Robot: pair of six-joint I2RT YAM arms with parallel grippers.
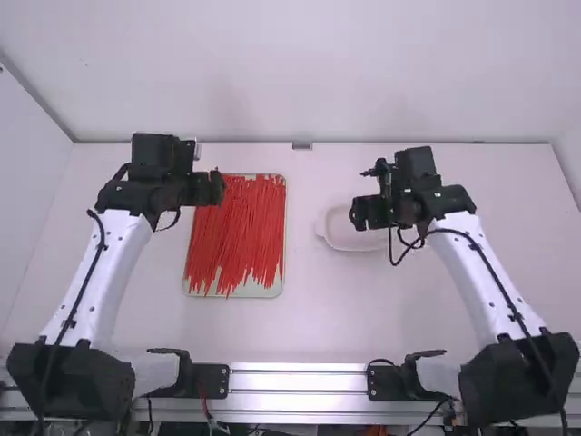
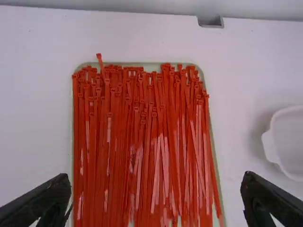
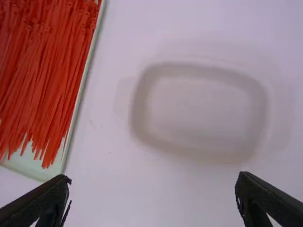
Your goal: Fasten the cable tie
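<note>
Pickup is pending: left claw (image 2: 154, 189) is hanging wide open, empty, with cable ties (image 2: 142, 142) lying directly below it; right claw (image 3: 154, 182) is gaping empty over dish (image 3: 199, 113). Next probably: descending, isolating one tie.

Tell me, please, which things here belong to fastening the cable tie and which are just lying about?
For the job: red cable ties, heaped on the tray; left gripper and right gripper, both open.
Lying about: white dish, empty, beside the tray; small grey bracket at the far edge of the table.
</note>
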